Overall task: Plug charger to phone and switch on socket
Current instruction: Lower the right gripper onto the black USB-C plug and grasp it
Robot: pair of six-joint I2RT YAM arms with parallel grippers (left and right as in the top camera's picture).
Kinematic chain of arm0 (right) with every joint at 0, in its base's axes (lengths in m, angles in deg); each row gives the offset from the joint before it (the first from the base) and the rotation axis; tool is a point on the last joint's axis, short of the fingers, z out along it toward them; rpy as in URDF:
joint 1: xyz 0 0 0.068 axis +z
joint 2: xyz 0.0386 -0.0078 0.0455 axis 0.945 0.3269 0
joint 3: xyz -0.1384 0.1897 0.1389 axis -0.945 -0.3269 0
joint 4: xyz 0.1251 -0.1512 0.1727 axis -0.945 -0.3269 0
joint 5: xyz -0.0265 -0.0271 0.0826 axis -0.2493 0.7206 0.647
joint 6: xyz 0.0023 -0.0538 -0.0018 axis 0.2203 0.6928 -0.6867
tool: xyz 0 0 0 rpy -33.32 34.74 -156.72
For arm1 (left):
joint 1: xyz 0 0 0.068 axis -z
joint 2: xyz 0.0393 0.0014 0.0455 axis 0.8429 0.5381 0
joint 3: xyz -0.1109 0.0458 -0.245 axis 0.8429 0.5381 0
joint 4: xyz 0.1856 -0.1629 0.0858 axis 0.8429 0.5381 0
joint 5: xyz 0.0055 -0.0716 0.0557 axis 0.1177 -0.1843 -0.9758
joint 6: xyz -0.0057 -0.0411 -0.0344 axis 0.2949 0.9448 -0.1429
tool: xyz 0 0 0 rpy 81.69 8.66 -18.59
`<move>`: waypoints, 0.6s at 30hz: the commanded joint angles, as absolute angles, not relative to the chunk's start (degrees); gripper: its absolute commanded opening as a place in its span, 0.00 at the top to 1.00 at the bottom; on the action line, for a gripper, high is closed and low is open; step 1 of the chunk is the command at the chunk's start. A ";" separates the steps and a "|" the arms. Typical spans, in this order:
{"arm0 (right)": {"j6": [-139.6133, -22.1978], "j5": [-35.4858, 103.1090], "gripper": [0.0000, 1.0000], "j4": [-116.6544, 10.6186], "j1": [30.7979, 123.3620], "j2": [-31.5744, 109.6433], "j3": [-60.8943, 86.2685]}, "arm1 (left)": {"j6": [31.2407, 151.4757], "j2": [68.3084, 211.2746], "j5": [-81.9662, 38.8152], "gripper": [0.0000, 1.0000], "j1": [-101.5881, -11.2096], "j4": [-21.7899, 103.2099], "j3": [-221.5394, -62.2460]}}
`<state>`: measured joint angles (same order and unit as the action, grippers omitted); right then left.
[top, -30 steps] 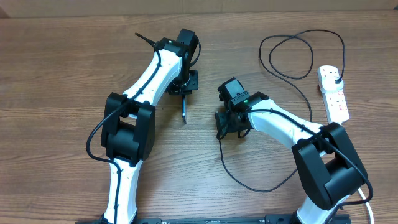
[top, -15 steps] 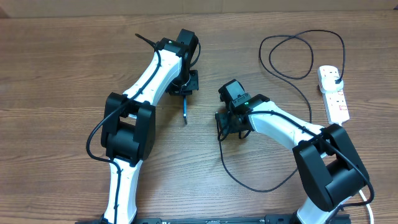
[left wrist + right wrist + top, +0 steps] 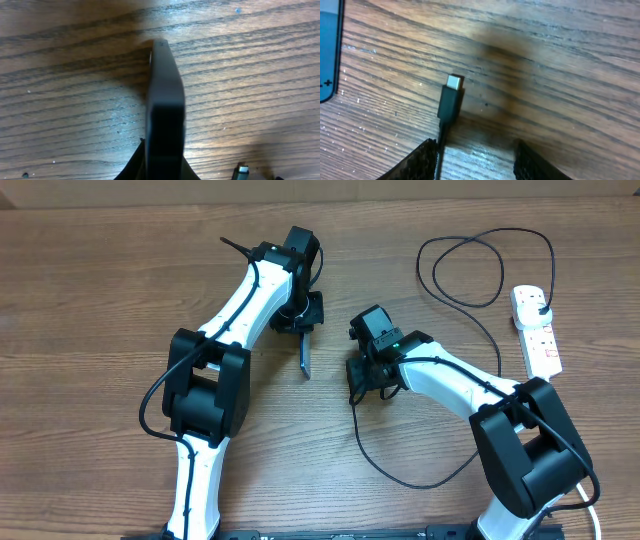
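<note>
My left gripper [image 3: 300, 320] is shut on the phone [image 3: 304, 356], which it holds on its edge on the wood table. In the left wrist view the phone [image 3: 164, 95] is a dark edge-on slab between my jaws [image 3: 164, 172]. The charger cable's connector tip [image 3: 451, 95] lies flat just ahead of my open right gripper [image 3: 477, 165], its cable beside the left finger. The tip also shows in the left wrist view [image 3: 242, 171]. The phone's blue screen [image 3: 327, 50] is at the right wrist view's left edge. The black cable [image 3: 420, 480] loops round to a black plug [image 3: 540, 308] in the white socket [image 3: 540, 345].
The cable makes a second loop [image 3: 480, 265] at the back right, left of the socket. My right gripper [image 3: 362, 380] sits low on the table about a hand's width right of the phone. Bare wood table [image 3: 100, 330] lies to the left.
My left gripper has shifted the phone slightly to the right, toward the right gripper. The right arm and the connector have hardly moved.
</note>
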<state>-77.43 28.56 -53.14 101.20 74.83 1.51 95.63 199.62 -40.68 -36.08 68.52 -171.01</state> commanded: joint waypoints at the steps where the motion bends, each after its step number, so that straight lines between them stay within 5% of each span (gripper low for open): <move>1: -77.04 28.88 0.52 -52.42 102.44 76.88 2.56 | 96.05 200.04 -39.04 0.90 -36.02 68.37 -170.33; 4: -77.04 28.86 0.56 -51.72 103.34 78.72 2.56 | 96.05 200.04 -39.04 0.90 -36.02 68.35 -170.33; 8: -78.09 25.17 0.76 -53.14 104.39 80.57 2.56 | 96.02 200.04 -39.06 0.90 -36.06 67.98 -170.33; 13: -83.05 13.89 0.77 -59.67 103.17 80.57 2.56 | 95.83 200.04 -39.06 0.91 -36.06 68.15 -170.33; 18: -83.35 18.65 0.77 -60.22 100.02 80.57 2.56 | 95.83 200.04 -39.06 0.90 -36.06 67.98 -170.33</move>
<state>-81.82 19.55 -59.45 102.60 77.38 4.79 95.61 199.62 -39.96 -36.08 68.17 -170.81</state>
